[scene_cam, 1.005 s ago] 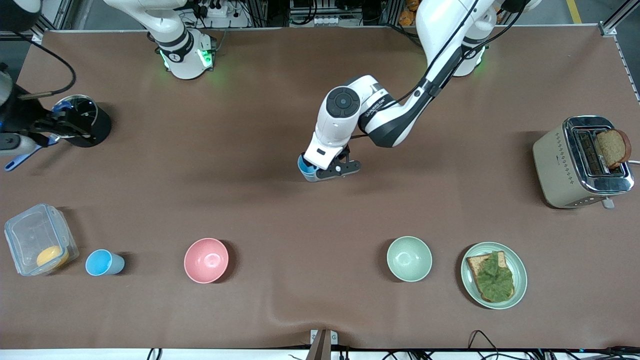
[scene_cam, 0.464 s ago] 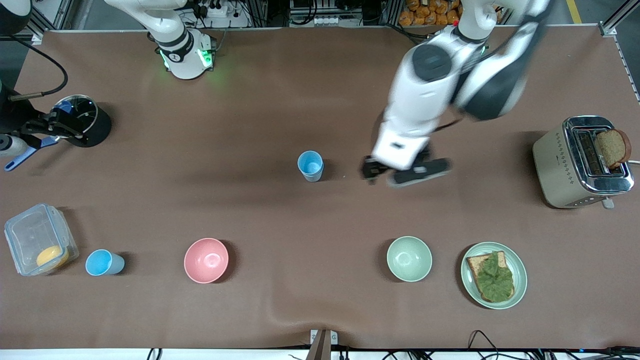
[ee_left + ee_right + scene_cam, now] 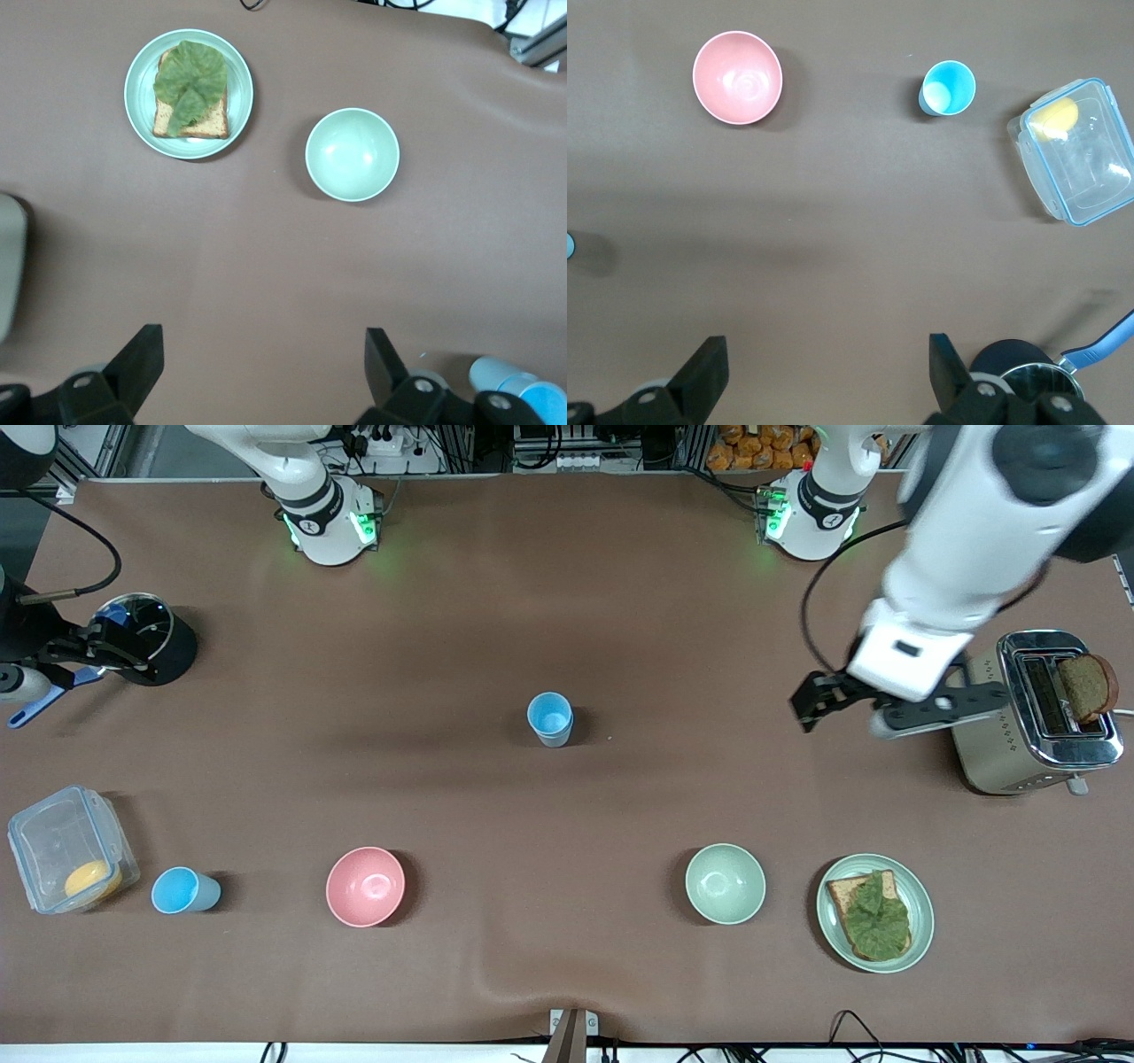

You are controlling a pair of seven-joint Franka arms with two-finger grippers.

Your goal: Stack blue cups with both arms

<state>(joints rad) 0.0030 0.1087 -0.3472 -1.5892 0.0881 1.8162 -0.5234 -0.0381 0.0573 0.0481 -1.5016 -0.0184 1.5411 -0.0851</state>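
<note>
Two blue cups (image 3: 550, 718), one inside the other, stand upright at mid-table; they also show at the edge of the left wrist view (image 3: 523, 390) and as a sliver in the right wrist view (image 3: 570, 245). A third blue cup (image 3: 184, 890) stands nearer the front camera, toward the right arm's end, between a clear container and the pink bowl. In the right wrist view (image 3: 948, 88) it has a white patch inside. My left gripper (image 3: 890, 710) (image 3: 263, 367) is open and empty, up in the air beside the toaster. My right gripper (image 3: 89, 651) (image 3: 828, 372) is open and empty, high beside the black pot.
A pink bowl (image 3: 365, 886), a pale green bowl (image 3: 725, 883) and a green plate (image 3: 921, 908) with toast and lettuce line the front. A clear container (image 3: 66, 846) holds something yellow. A toaster (image 3: 983, 717) with bread and a black pot (image 3: 168, 651) stand at the table's two ends.
My left gripper let go of the mid-table blue cups, rose and swung away to beside the toaster. The cups stay upright. The right arm has hardly moved.
</note>
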